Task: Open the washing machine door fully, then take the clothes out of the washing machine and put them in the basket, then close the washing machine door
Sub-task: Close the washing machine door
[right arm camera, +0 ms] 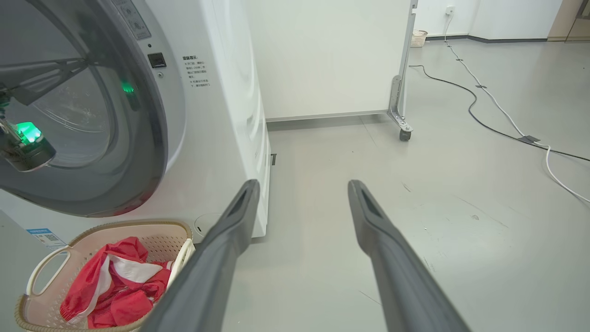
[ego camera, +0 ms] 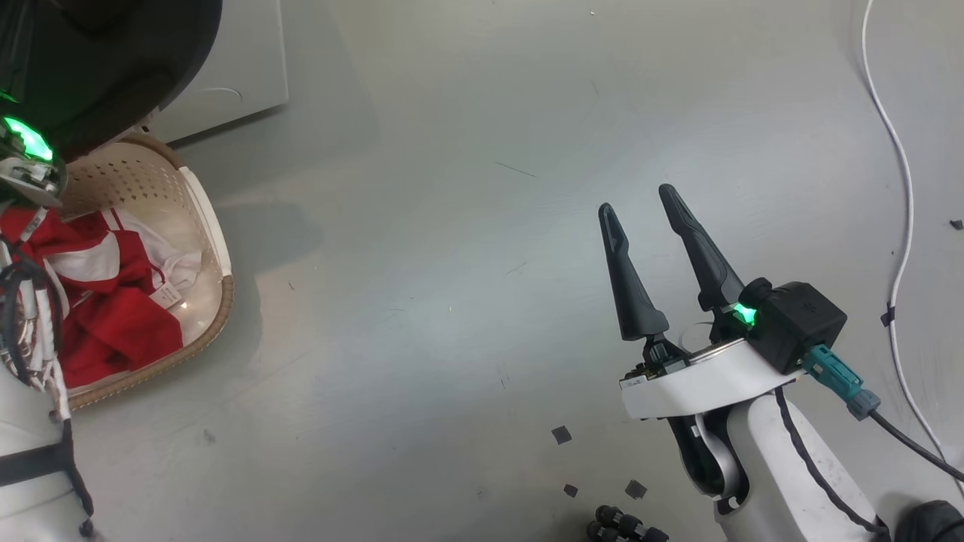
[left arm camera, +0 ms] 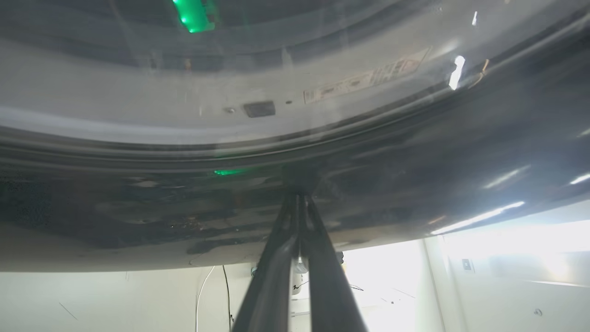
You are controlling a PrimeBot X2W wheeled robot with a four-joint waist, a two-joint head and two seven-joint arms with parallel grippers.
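With the clothes (ego camera: 113,316) lying in the basket (ego camera: 226,290), we are setting our left pincer (left arm camera: 299,196), pressed together, against the door (left arm camera: 415,152) rim, likely to shut it, and holding the right pincer (ego camera: 636,199) spread above the floor (ego camera: 452,301).

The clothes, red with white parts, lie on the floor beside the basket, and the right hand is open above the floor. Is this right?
No. The right wrist view shows the clothes inside the basket, not beside it. The rest holds: the right hand is open above the floor.
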